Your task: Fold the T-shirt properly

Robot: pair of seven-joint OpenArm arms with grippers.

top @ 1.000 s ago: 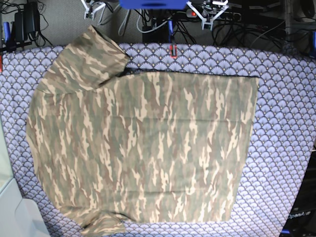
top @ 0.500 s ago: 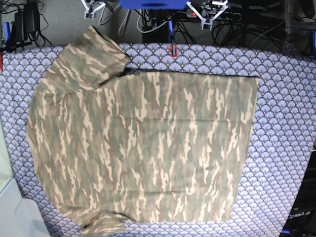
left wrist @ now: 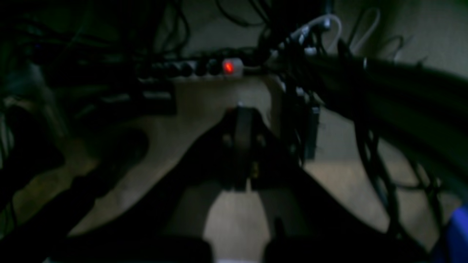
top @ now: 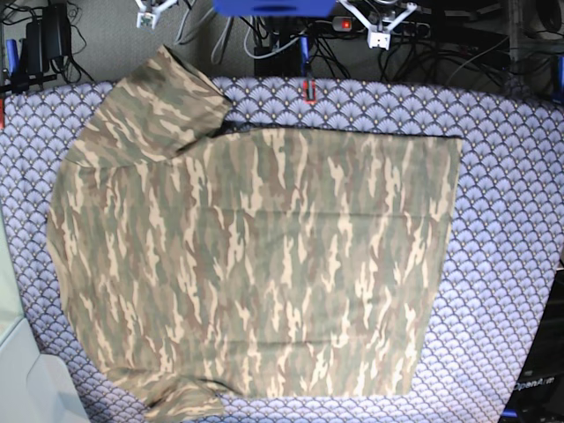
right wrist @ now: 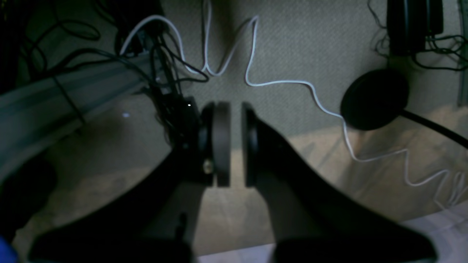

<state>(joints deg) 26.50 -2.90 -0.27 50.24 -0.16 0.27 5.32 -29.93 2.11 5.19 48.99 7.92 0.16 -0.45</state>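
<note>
The camouflage T-shirt lies spread flat on the purple-grey scale-patterned tablecloth. One sleeve points to the far left and the other sits at the near edge. Both grippers hang beyond the table's far edge, over the floor. Only white parts of the right gripper and the left gripper show in the base view. In its wrist view the left gripper is shut and empty. The right gripper stands open by a narrow gap with nothing in it.
Behind the table lie tangled cables, a power strip with a red light, a white cable and a black round base. A red clamp grips the far edge. A white box stands at the near left.
Both grippers have drawn back toward the top edge of the base view. The right gripper's jaws have parted slightly. The T-shirt has not moved.
</note>
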